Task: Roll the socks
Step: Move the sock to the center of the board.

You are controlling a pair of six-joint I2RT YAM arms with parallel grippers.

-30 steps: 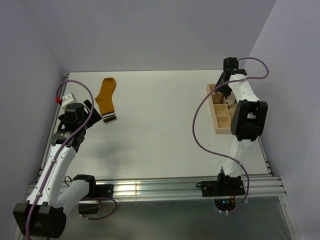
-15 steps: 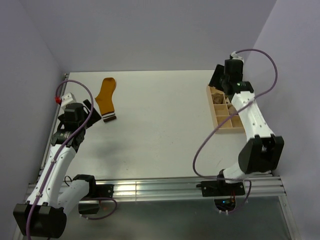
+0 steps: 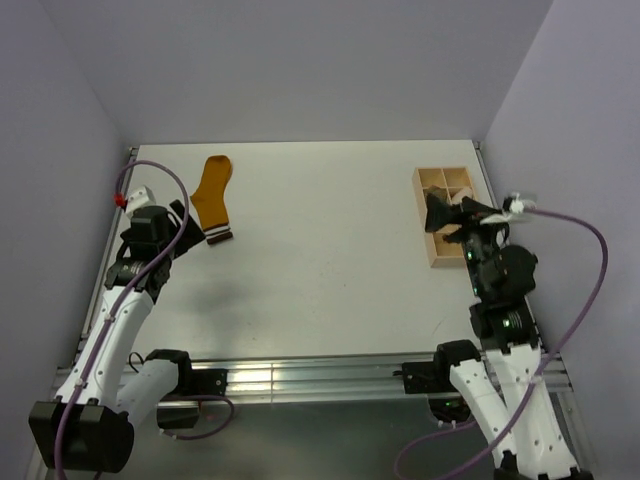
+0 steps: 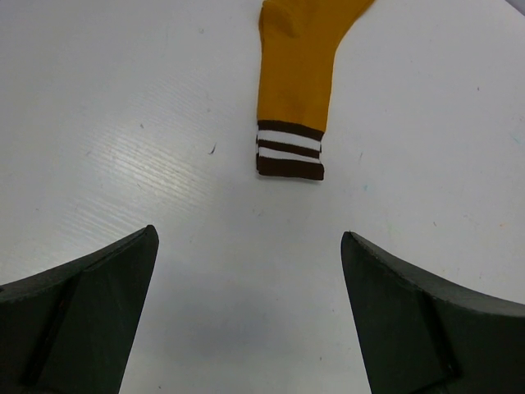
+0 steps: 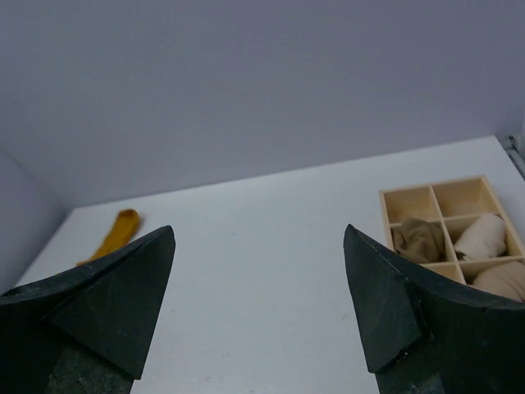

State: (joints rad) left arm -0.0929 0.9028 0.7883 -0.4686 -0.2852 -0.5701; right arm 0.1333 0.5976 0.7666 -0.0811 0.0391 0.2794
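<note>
The mustard-orange sock (image 3: pixel 214 194) lies flat at the back left, its striped cuff (image 4: pixel 289 153) toward my left gripper (image 3: pixel 190 228). That gripper (image 4: pixel 248 240) is open and empty, just short of the cuff. My right gripper (image 3: pixel 452 213) is open and empty, held high above the wooden box (image 3: pixel 434 252). In the right wrist view its jaws (image 5: pixel 259 232) stand wide apart, with the orange sock (image 5: pixel 116 234) far off. A crumpled tan-brown sock (image 5: pixel 418 238) lies in one compartment of the box (image 5: pixel 384 213); no cuff shows on it.
The compartmented wooden box stands at the table's right edge and holds cream-white bundles (image 5: pixel 486 235) beside the tan one. Lilac walls close in the back and both sides. A metal rail (image 3: pixel 300 375) runs along the near edge.
My right arm has swung back from the far end of the box toward the near edge and risen, its gripper now over the box's middle. The left arm and the orange sock have hardly moved.
</note>
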